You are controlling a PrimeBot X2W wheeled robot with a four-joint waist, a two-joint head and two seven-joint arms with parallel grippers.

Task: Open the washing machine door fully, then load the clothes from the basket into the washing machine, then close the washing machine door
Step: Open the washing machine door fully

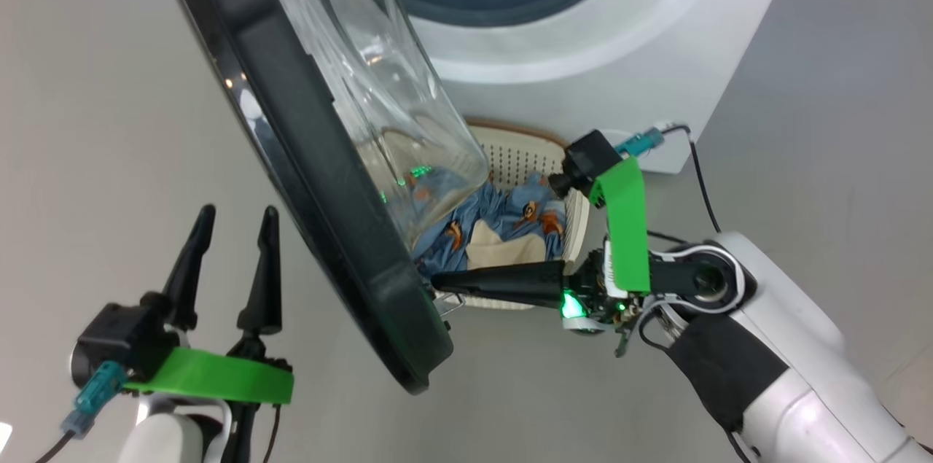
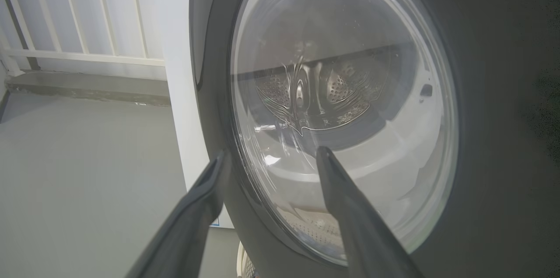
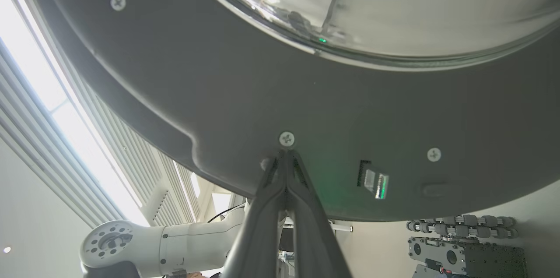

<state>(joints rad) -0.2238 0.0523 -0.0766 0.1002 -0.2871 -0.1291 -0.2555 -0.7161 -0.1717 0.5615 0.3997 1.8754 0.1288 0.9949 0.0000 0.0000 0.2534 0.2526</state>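
The big white boxy washing machine (image 1: 583,33) stands at the back on the grey floor (image 1: 87,120). Its large round door (image 1: 313,179), with a shiny black rim and a clear glass bowl, hangs part way open. The small cream plastic basket (image 1: 521,149) sits on the floor below the machine, half behind the glass. The soft light-blue clothes (image 1: 510,208) with orange pictures lie inside it. The right hand (image 1: 437,281) is pinched tight on nothing, its tips against the door's dark grey inner side. The left hand (image 1: 239,211) is spread wide and empty, near the door's outer side.
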